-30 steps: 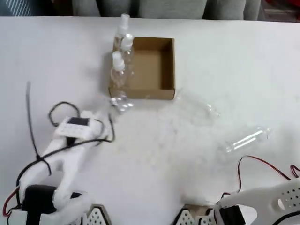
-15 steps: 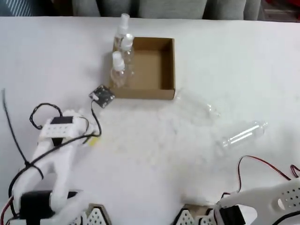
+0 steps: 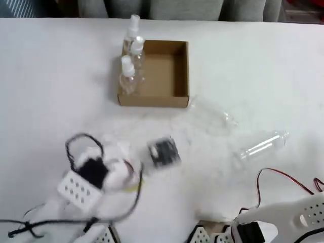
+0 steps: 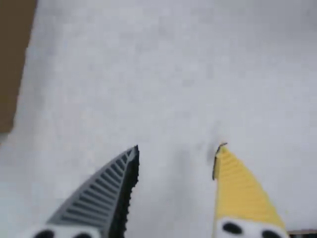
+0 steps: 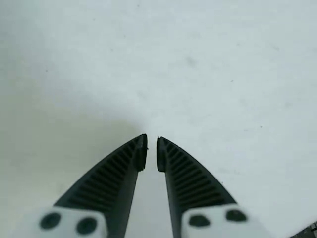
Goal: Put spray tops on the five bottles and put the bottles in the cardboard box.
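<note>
A plain white tabletop (image 3: 263, 66) bears a brown cardboard box (image 3: 152, 99) and clear plastic bottles (image 3: 127, 81) with white spray tops (image 3: 127, 62). The left jaws — one ribbed grey, one ribbed yellow; the right jaws — both ribbed black.

A bottle (image 3: 263, 146) lies near the cardboard box (image 3: 169, 71).

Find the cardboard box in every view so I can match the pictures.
High view: the cardboard box sits top centre on the table.
Left wrist view: its brown wall runs along the picture's edge, apart from the open left claw.
Right wrist view: the shut right claw over white tabletop.
Shared landmark: the white table.
</note>
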Robot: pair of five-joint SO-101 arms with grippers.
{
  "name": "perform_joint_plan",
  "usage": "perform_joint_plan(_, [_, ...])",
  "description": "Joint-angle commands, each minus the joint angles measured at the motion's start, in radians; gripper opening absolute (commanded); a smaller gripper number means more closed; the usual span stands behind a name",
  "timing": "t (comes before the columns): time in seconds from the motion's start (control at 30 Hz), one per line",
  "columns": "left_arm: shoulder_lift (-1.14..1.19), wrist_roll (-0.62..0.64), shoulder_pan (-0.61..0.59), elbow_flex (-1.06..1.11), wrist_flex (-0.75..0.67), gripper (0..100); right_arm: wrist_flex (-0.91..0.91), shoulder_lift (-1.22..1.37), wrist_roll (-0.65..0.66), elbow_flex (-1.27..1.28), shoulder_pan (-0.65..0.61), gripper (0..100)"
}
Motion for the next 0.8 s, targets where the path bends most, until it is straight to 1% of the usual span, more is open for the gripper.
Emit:
perform_joint_plan(0.0, [-0.156, 0.072, 0.312, 0.052, 0.000, 24, -0.012, -0.010, 0.006, -0.006, -0.002, 1.6])
perform_joint_plan(0.13, [-0.176, 0.115, 0.493, 0.072, -0.026, 24, -0.012, -0.010, 0.009, -0.006, -0.002, 1.6])
perform_joint_plan(0.27, [-0.148, 0.127, 0.605, 0.103, -0.146, 24, -0.012, -0.008, 0.006, -0.006, -0.002, 1.6])
perform_joint_plan(0.37, [-0.093, 0.152, 0.667, 0.112, -0.258, 24, -0.008, 0.001, 0.005, -0.006, -0.005, 1.6])
perform_joint_plan(0.43, [-0.030, 0.164, 0.691, 0.106, -0.327, 24, -0.010, 0.025, 0.005, -0.011, -0.010, 1.6])
perform_joint_plan(0.57, [0.142, 0.172, 0.690, 0.074, -0.454, 24, -0.012, 0.062, 0.011, -0.014, -0.012, 1.6])
perform_joint_plan(0.77, [0.407, 0.172, 0.697, -0.048, -0.532, 24, -0.013, 0.067, 0.011, -0.015, -0.012, 1.6])
